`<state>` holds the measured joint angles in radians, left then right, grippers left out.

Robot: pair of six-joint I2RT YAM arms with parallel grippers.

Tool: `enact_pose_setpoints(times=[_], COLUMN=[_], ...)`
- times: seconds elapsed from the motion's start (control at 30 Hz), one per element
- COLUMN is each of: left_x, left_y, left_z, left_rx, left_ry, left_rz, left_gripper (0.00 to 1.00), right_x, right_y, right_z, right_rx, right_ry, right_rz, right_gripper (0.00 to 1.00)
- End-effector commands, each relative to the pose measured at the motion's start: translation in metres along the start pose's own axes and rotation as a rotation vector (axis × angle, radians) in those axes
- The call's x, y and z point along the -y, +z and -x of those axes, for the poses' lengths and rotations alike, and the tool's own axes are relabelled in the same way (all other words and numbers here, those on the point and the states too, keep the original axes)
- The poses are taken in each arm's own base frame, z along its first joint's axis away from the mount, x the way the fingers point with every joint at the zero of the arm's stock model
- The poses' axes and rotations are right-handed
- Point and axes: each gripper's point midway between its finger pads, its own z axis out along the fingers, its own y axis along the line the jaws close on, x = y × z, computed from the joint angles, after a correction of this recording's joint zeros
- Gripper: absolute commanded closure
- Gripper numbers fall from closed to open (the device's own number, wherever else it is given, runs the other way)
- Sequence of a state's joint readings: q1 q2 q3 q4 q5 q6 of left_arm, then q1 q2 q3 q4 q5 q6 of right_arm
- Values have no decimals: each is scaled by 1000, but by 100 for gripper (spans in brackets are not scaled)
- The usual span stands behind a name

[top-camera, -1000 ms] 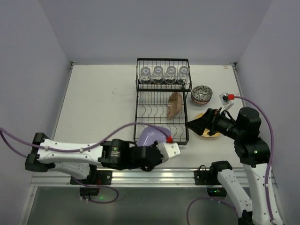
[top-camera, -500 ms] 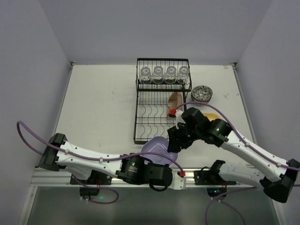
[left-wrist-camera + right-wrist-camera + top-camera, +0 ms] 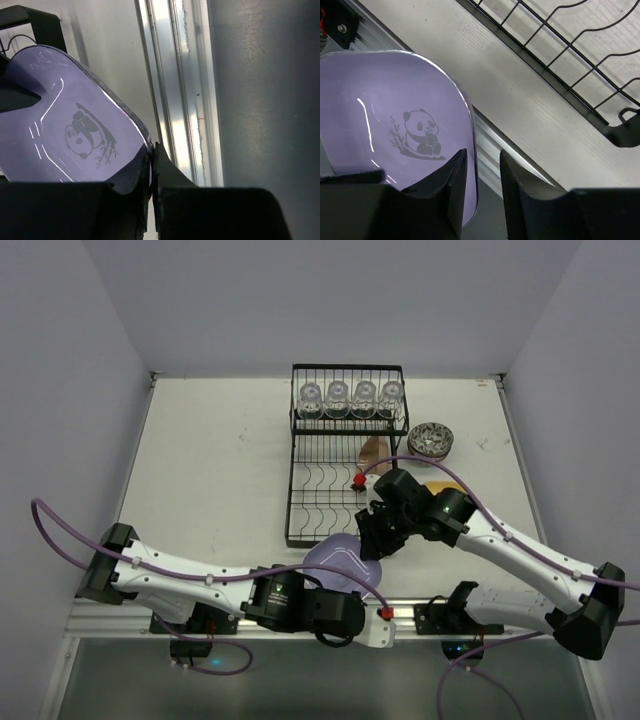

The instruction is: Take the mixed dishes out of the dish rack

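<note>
1. The left gripper is clamped tight on the rim of the purple plate, holding it over the near edge of the surface, with the panda print facing up
2. The dish rack stands just beyond that plate; four clear glasses sit in a row on its upper shelf, and a brown plate stands on edge in the lower slots
3. The right gripper straddles another part of the purple plate's rim, its jaws partly apart: one finger lies over the plate's face, the other is beyond the edge with a gap showing
4. A patterned bowl and a yellow plate, partly hidden by the right arm, lie on the surface to the right of the rack
</note>
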<state>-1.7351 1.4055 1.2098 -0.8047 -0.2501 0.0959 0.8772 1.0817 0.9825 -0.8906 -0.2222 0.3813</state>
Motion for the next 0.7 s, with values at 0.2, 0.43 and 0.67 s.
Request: enact_pose_setpoints(times=[0.2, 0.43, 0.67], left_x=[-9, -42, -124], left_y=[-5, -4, -31], left_z=[5, -1, -11], left_rx=[42, 64, 116], left_ry=[31, -61, -285], left_rz=[42, 191, 411], left_gripper=[100, 0, 0], right_x=[-1, 22, 94], right_y=[-4, -12, -29], right_z=[15, 19, 22], right_rx=[60, 168, 334], right_ry=[-36, 42, 326], right_rz=[-17, -108, -254], right_gripper=[100, 100, 100])
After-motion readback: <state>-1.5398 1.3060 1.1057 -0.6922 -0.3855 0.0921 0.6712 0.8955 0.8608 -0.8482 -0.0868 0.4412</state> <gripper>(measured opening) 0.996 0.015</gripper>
